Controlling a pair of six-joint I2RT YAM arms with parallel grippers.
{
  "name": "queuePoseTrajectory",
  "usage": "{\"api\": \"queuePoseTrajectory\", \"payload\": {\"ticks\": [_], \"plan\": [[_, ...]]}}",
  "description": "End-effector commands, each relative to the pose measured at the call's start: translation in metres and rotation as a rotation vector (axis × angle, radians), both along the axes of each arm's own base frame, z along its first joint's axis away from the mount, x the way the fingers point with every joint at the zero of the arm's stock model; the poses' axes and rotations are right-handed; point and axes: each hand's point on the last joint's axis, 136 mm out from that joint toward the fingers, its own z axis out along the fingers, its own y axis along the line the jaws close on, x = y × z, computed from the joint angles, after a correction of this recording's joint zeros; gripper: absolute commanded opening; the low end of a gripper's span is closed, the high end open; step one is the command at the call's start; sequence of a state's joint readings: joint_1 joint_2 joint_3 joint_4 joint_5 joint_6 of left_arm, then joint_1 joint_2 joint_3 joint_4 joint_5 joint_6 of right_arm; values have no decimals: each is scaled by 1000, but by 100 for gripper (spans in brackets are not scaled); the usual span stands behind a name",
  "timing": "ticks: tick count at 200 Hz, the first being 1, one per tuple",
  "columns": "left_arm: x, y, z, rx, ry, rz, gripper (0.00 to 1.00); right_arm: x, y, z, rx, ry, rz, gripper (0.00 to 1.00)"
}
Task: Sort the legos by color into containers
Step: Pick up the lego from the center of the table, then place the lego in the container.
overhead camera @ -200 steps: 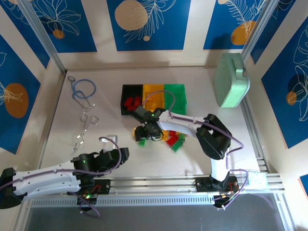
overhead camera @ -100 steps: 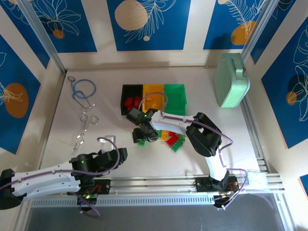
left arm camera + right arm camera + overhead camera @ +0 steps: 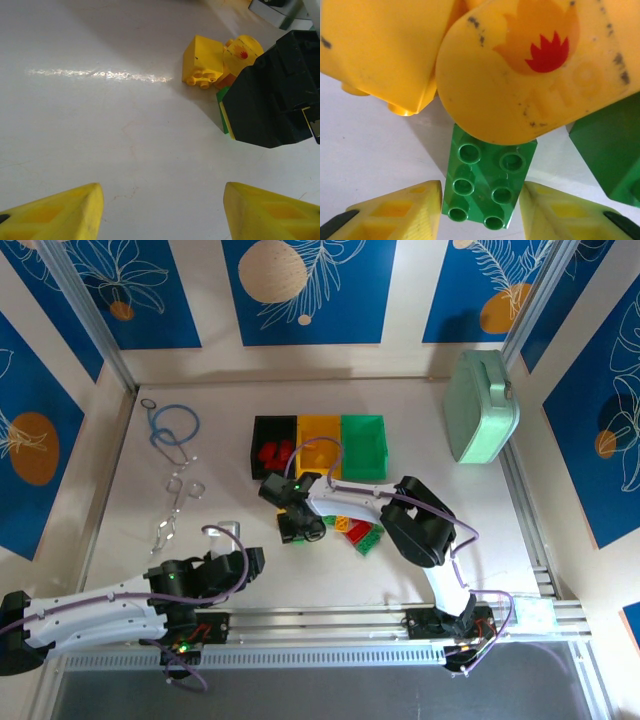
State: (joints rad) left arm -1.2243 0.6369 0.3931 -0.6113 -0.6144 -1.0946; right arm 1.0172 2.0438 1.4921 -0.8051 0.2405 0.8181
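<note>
We clamp our right tool (image 3: 480, 200) on the green lego (image 3: 487, 185), six o'clock of the flame piece (image 3: 535, 75), for the green bin (image 3: 365, 440). Our left tool (image 3: 160, 200) hangs apart, clear.

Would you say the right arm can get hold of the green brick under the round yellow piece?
Probably yes: the right gripper is closing on both sides of the green brick. The round yellow piece covers only its far end, so lifting may nudge it.
</note>
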Motion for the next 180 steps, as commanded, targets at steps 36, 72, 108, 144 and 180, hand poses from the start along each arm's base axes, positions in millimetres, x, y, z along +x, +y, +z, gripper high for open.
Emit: {"api": "queuePoseTrajectory", "payload": {"ticks": [36,72,108,144,180], "plan": [[0,5,-3,28,-9,9,64,-12,-7,10,-22,-19,8,31],[1,3,0,27,-13,0,64,2,-13,61,63,-112,7,30],[1,-2,4,26,-15,-15,63,41,-46,102,126,-180,-46,29],[2,-10,6,25,-16,-32,63,91,-103,123,144,-217,-154,29],[3,-23,6,31,-10,-62,63,134,-154,127,132,-227,-254,29]]}}
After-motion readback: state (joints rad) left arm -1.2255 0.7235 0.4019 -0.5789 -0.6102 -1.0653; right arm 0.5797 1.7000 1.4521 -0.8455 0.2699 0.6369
